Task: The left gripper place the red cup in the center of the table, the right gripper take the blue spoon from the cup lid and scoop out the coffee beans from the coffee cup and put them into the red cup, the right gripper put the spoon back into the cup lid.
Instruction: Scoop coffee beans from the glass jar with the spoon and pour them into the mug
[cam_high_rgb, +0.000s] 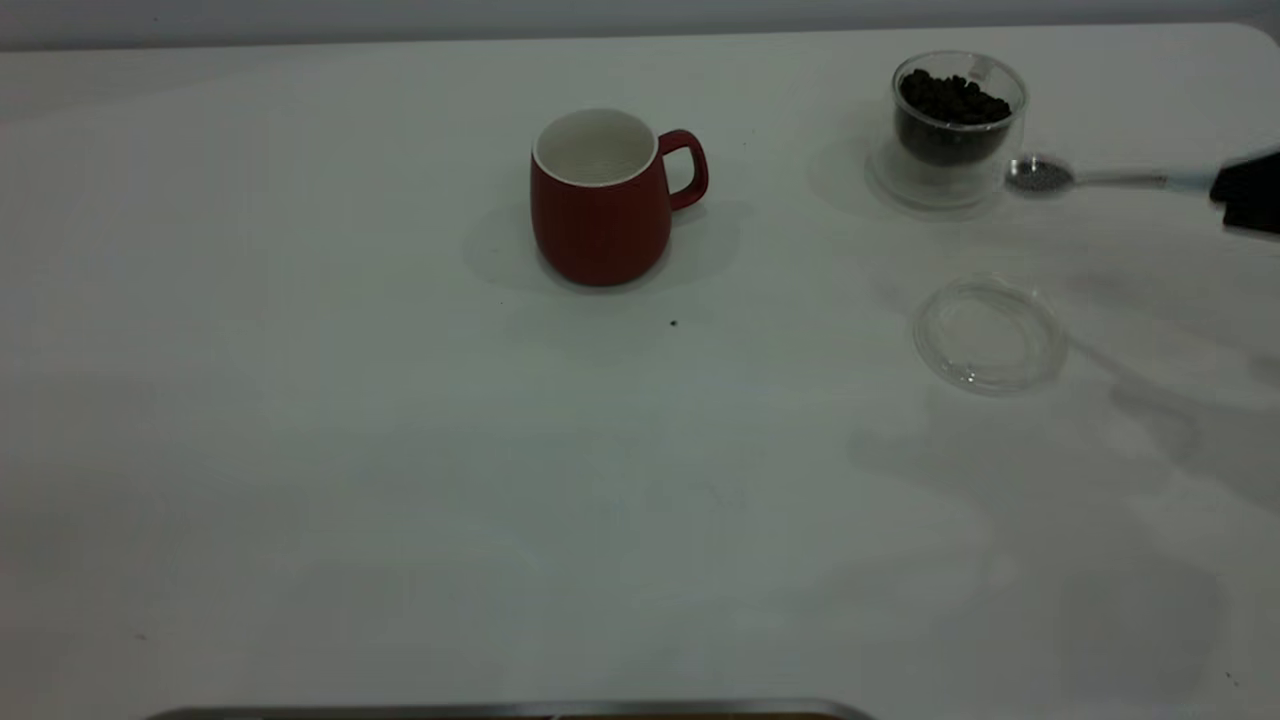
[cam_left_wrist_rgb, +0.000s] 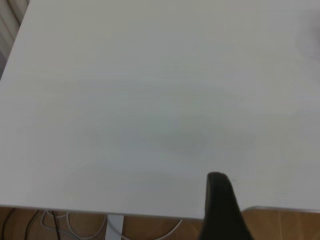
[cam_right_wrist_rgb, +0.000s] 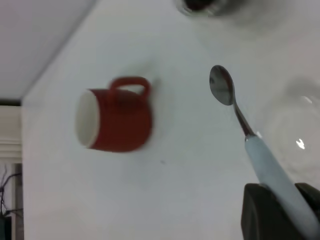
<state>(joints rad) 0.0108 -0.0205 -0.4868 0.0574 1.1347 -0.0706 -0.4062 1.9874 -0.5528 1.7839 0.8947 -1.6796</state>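
The red cup (cam_high_rgb: 600, 200) stands upright near the middle of the table, with its handle toward the right and a white inside. It also shows in the right wrist view as the red cup (cam_right_wrist_rgb: 115, 120). The glass coffee cup (cam_high_rgb: 958, 120) full of dark beans stands at the back right. My right gripper (cam_high_rgb: 1250, 195) is at the right edge, shut on the blue spoon (cam_high_rgb: 1100, 180) by its pale handle. The spoon's metal bowl hangs just to the right of the coffee cup. The clear cup lid (cam_high_rgb: 990, 335) lies bare in front of it. My left gripper (cam_left_wrist_rgb: 220, 200) hangs over the table's edge, away from everything.
A small dark speck (cam_high_rgb: 673, 322) lies on the table in front of the red cup. A metal strip (cam_high_rgb: 500, 710) runs along the near edge. Cables (cam_left_wrist_rgb: 60, 225) and a wooden floor show beyond the table's edge in the left wrist view.
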